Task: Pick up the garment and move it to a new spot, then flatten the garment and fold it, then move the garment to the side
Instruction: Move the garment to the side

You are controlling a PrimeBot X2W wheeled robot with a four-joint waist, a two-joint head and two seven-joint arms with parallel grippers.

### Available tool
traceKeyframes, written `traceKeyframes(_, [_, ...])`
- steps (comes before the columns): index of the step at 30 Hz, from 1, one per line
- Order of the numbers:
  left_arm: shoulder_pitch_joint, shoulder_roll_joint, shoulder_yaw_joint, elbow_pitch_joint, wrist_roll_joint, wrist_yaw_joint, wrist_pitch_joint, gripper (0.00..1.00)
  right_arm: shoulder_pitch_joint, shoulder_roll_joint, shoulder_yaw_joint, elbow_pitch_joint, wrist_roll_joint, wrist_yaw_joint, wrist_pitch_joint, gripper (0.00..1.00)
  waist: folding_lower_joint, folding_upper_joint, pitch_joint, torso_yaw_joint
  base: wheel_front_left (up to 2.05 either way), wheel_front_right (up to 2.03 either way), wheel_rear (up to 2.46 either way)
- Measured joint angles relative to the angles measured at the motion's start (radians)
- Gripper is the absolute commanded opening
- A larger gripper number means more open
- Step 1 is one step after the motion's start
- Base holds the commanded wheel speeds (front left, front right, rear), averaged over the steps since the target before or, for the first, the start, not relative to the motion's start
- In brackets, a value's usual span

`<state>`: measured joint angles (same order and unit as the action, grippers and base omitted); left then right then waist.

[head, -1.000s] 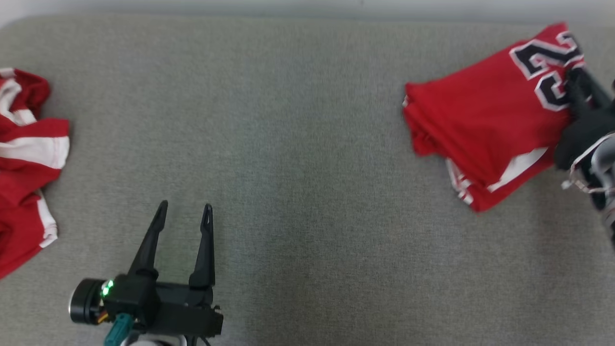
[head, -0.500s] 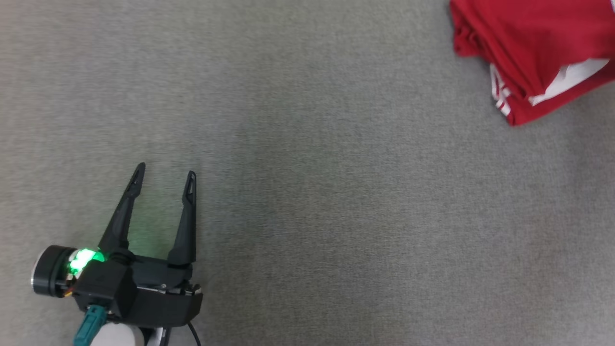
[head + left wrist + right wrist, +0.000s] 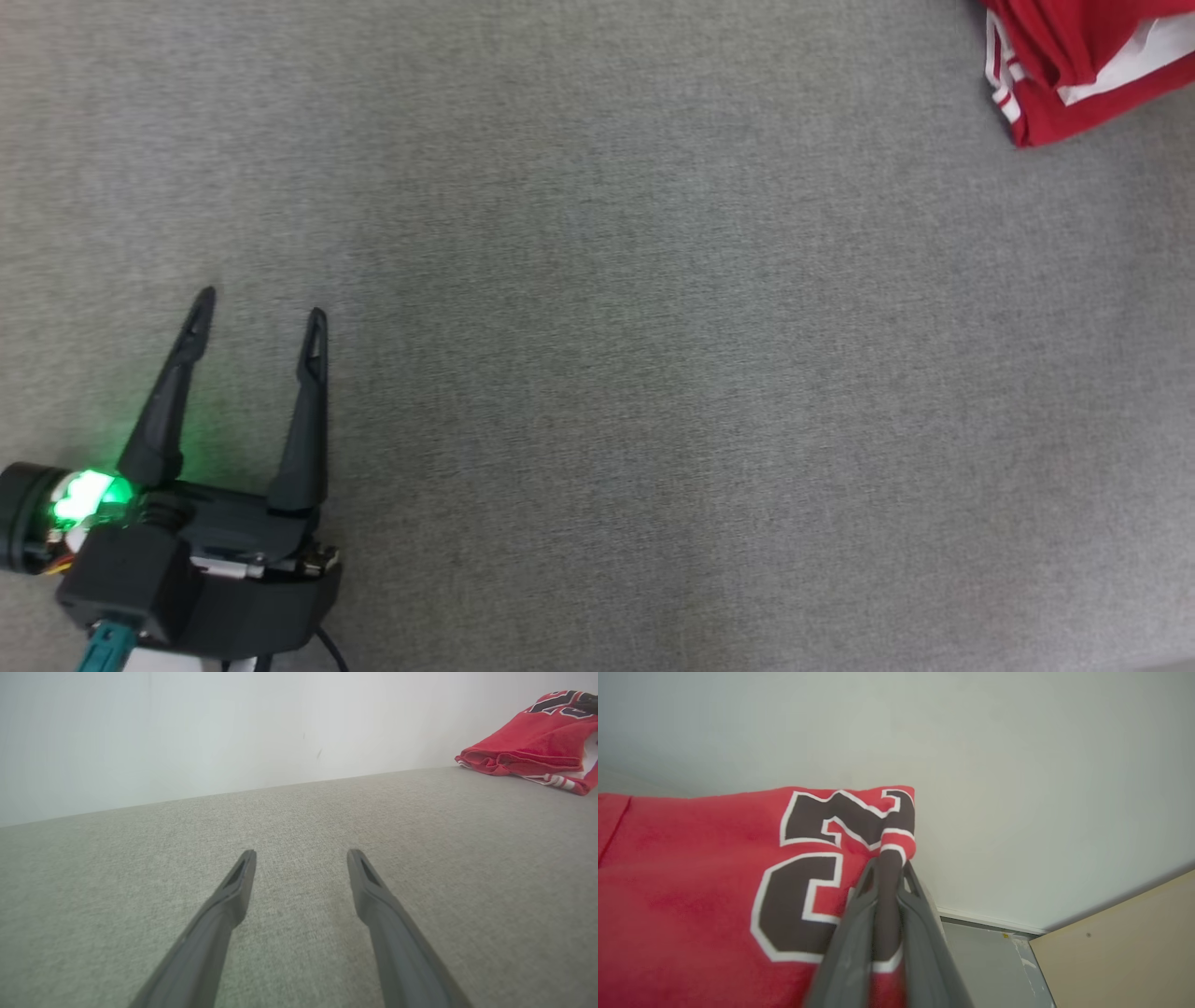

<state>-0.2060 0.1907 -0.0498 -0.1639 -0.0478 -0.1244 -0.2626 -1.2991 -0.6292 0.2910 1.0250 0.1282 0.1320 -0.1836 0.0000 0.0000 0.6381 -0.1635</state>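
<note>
Since the left gripper [image 3: 260,305] sat nearest, low at the left of the head view, it came first: its two dark fingers were spread wide and held nothing. They pointed out over the grey cushion [image 3: 653,373], and a green light [image 3: 82,492] glowed at the wrist. Whether the tips touched the cushion I could not tell.

Well apart from it, across a wide stretch of cushion, the garment [image 3: 1055,103] lay at the far right. It was a thick red folded bundle, with a white panel and striped trim along its near edge.

The right gripper [image 3: 891,863] had its fingers pressed together on the garment's far corner, just beside the dark number [image 3: 808,858] with its white outline. A strip of printed cloth was pinched between them.

By its look the garment was light, soft and limp, not slippery, and likely to drag on the cushion's weave. Held by one corner, the stacked layers would probably sag and slide apart. A safer hold would be through all the layers at the folded edge, with the bundle kept low. Behind it rose a pale wall [image 3: 1017,765].
</note>
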Motion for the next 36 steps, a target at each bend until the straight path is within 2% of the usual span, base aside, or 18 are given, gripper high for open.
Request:
traceKeyframes(14, [0.015, 0.006, 0.010, -0.050, 0.008, 0.002, 0.000, 1.00, -0.032, -0.013, -0.058, 0.026, -0.078, 0.000, 0.031, 0.00, 0.0000, 0.0000, 0.021, -0.020, 0.00, 0.00, 0.00])
traceKeyframes(15, [0.015, 0.006, 0.011, -0.051, 0.008, 0.002, 0.000, 1.00, -0.032, -0.013, -0.061, 0.028, -0.078, 0.000, 0.039, 0.05, -0.0001, 0.0000, 0.022, -0.020, 0.00, 0.00, 0.00])
traceKeyframes(17, [0.016, 0.005, 0.011, -0.052, 0.008, 0.004, 0.000, 1.00, -0.032, -0.013, -0.063, 0.030, -0.081, 0.000, 0.044, 0.39, -0.0001, 0.0000, 0.023, -0.019, 0.00, 0.00, 0.00])
traceKeyframes(18, [0.016, 0.004, 0.012, -0.053, 0.008, 0.006, 0.000, 1.00, -0.032, -0.015, -0.063, 0.029, -0.091, 0.000, 0.043, 0.92, 0.0000, 0.0000, 0.024, -0.017, 0.00, 0.00, 0.00])
traceKeyframes(19, [0.016, 0.003, 0.013, -0.053, 0.008, 0.009, 0.000, 1.00, -0.032, -0.016, -0.065, 0.029, -0.094, 0.000, 0.043, 1.00, 0.0000, -0.0001, 0.023, -0.016, 0.00, 0.00, 0.00])
traceKeyframes(27, [0.017, -0.023, 0.024, -0.033, -0.006, 0.019, 0.000, 1.00, -0.028, -0.011, -0.102, 0.012, -0.093, 0.000, -0.012, 1.00, 0.0000, 0.0000, -0.004, -0.008, 0.00, 0.00, 0.00])
traceKeyframes(36, [0.053, -0.073, 0.060, 0.053, -0.028, 0.028, 0.000, 1.00, 0.079, 0.069, -0.123, -0.087, -0.039, 0.000, -0.074, 1.00, 0.0000, 0.0000, -0.102, 0.013, 0.00, 0.00, 0.00])
